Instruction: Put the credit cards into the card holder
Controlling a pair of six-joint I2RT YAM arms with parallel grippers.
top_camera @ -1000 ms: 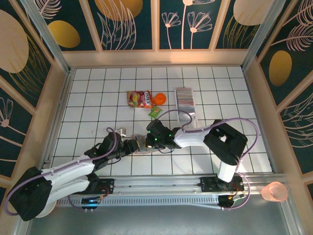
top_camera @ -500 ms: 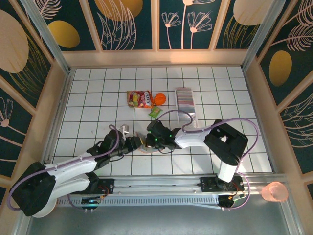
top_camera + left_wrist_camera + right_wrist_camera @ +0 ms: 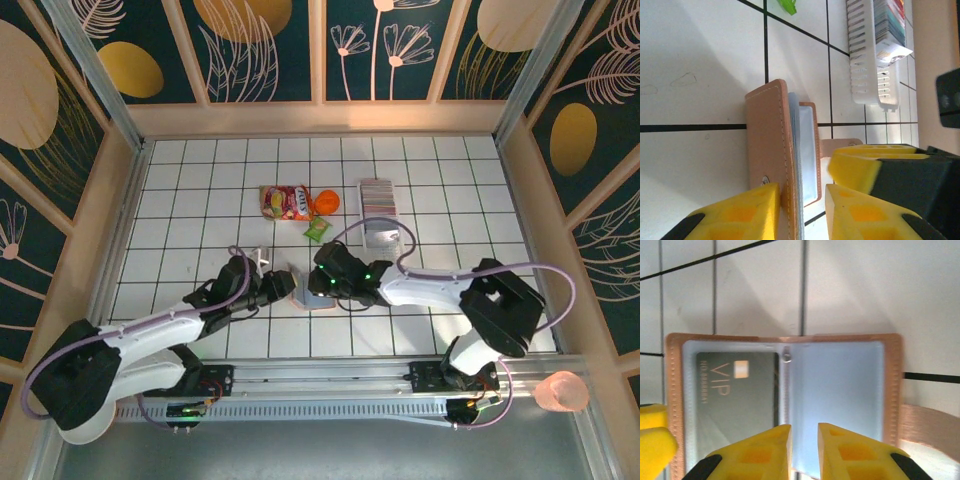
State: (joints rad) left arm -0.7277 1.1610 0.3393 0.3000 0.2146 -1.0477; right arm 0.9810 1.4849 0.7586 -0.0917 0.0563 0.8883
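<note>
The salmon-pink card holder [image 3: 312, 296] lies open on the tiles between both grippers. In the right wrist view its clear pockets face up, with a grey VIP credit card [image 3: 735, 390] in the left pocket and the snap tab [image 3: 930, 425] at the right. My right gripper [image 3: 804, 440] hovers over the middle fold, its jaws slightly open with nothing between them. My left gripper [image 3: 800, 200] straddles one upright cover [image 3: 767, 145]. One pad touches the cover and a gap shows at the other. More credit cards [image 3: 377, 193] stand in a row farther back.
A long white tray [image 3: 867, 60] holds the card row at the back right. Snack packets [image 3: 285, 202], an orange item [image 3: 326, 201] and a green packet [image 3: 317, 229] lie behind the holder. A pink cup [image 3: 560, 392] stands off the table at the right.
The right gripper's jaws have parted slightly over the holder. Both grippers and the holder have shifted a little to the right, and the right arm's elbow swung right.
</note>
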